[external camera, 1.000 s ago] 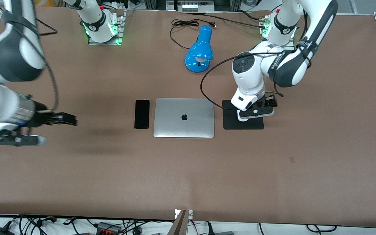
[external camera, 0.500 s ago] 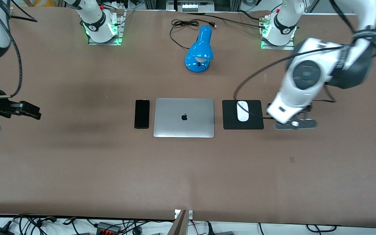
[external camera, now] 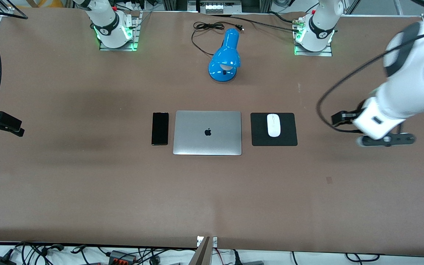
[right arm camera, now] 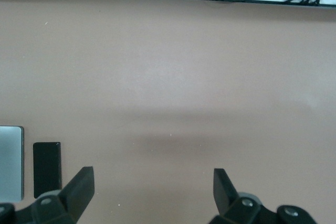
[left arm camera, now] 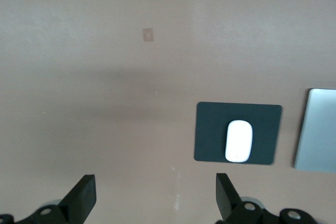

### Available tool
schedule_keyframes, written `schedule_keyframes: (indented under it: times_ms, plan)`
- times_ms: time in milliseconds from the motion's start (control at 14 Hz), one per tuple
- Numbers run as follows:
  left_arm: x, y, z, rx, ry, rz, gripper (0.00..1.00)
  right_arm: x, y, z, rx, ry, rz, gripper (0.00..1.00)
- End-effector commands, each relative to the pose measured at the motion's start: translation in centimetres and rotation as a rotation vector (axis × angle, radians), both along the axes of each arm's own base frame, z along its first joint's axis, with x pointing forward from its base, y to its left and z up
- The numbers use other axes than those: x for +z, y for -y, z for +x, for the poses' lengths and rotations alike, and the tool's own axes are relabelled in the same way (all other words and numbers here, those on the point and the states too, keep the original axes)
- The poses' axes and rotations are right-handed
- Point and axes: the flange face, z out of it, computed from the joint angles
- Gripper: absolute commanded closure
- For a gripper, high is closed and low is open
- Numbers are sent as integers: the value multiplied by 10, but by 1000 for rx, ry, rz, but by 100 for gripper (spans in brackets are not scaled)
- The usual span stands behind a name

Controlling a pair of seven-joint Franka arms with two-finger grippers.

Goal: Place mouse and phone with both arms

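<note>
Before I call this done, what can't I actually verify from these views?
- Right gripper: front view's edge cuts off most of it; its wrist view shows open fingers, bases cropped.
- Left gripper: blurred in front view.
- Phone: screen dark, state unknowable.
- Mouse on mat: underside contact hidden.
- Laptop: cropped in both wrist views.

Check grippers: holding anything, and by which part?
Nothing held. Left gripper and right gripper are open over bare table; white oval mouse lies on its mat, slim black phone beside the laptop.

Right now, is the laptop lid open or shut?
Shut. The laptop lies flat on the table between the phone and the black mat, logo facing up, no screen or keyboard showing.
</note>
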Motion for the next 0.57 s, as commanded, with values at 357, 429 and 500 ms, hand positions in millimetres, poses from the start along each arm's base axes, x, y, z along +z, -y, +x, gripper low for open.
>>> schedule_keyframes:
  times_ms: [357, 429, 500]
  plan:
    - [-1, -59, -8, -196, -87, -125, 0, -7, -3, -86, 55, -27, -20, 0]
    - [4, -65, -12, -208, -70, -187, 0, -11, -3, -97, 55, -17, -19, 0]
    - [6, -70, -16, -192, -59, -270, 0, -17, -2, -109, 55, -3, -19, 0]
